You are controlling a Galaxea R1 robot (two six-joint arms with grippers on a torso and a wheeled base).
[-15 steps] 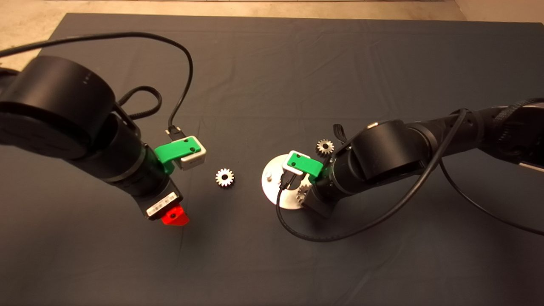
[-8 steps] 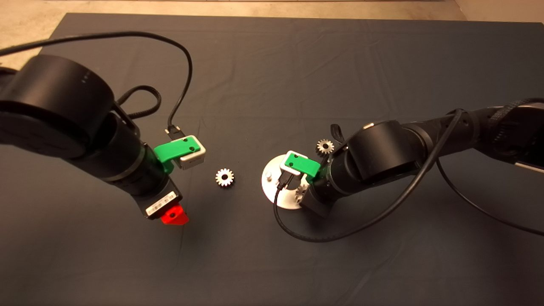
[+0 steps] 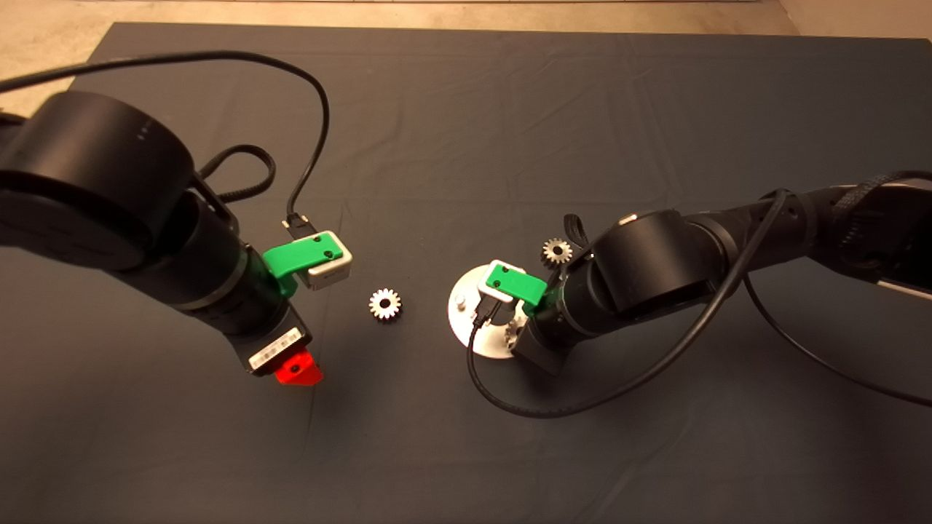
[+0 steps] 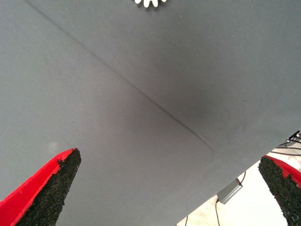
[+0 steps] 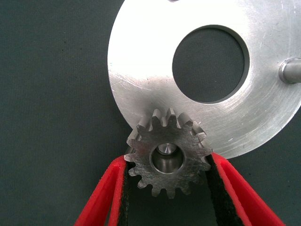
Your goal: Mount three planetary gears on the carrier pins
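Right gripper [image 5: 165, 188] clamped on gear [image 5: 168, 157] over disc [image 5: 141, 84] pin, left gripper [image 4: 164, 188] spread apart

We judge this a robotics lab or workshop: a worktop under a dark mat [image 3: 466, 109], bare concrete-like floor [image 3: 44, 36] beyond its far edge, two cabled black robot arms, loose machined metal parts.

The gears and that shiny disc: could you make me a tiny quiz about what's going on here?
1. True or false: the right end effector grips a gear over a pin at the disc rim.
2. How many gears lie loose on the mat?
3. The left end effector is: A) open, holding nothing; B) holding a gear.

Key: 1 true. 2 two, one between the arms, one beyond the disc. 3 A.
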